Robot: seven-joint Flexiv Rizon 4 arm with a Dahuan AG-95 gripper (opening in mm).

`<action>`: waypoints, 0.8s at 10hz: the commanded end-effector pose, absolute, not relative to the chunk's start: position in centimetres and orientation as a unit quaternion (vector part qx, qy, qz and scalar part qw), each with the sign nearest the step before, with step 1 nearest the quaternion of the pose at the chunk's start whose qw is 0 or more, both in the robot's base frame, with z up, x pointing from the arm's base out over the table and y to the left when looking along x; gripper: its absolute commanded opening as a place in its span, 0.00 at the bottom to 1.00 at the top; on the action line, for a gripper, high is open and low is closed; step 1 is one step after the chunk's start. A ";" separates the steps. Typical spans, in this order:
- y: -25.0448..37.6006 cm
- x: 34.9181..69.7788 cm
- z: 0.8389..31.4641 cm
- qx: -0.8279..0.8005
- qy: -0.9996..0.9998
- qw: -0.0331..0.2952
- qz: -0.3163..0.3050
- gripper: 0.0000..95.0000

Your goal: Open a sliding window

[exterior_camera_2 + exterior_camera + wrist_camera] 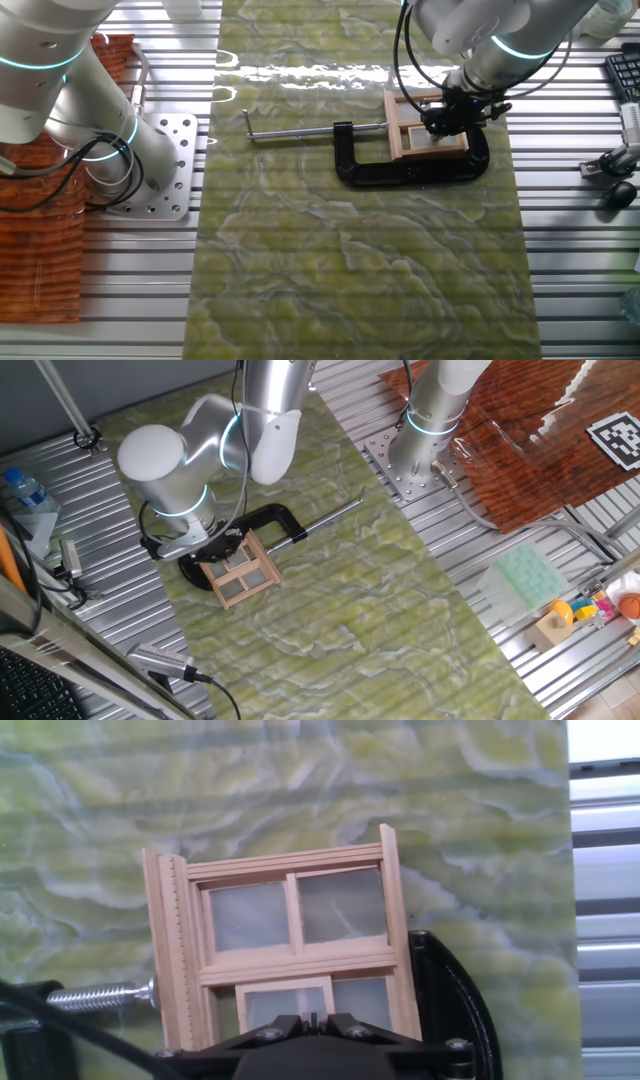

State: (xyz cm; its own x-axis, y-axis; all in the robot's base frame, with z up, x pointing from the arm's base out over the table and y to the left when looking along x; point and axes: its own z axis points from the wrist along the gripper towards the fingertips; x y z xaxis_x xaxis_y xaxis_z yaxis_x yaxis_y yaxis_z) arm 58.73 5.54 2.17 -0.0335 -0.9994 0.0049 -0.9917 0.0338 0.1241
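Green marbled matting covers the table (400,610), ribbed metal on either side. Sliding window (290,945) lies flat on the mat, held by a black C-clamp (410,170) whose screw rod (300,131) presses its frame from 9 o'clock. Pincer (315,1020) sits at the window's 6 o'clock edge, over the small sash; its fingers are shut. Risk: an off-line push may jam the sash in its track, or twist the frame out of the clamp.
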 end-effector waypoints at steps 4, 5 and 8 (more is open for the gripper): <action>5.6 59.2 2.2 0.691 -0.721 0.037 -0.036 0.00; 5.6 59.3 2.1 0.690 -0.722 0.035 -0.036 0.00; 5.7 59.8 2.3 0.692 -0.720 0.036 -0.035 0.00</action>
State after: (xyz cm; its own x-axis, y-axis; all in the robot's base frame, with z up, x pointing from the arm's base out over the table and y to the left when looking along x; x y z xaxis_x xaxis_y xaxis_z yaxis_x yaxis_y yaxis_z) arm 59.91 5.72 2.34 -0.0365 -0.9993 0.0059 -0.9945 0.0369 0.0979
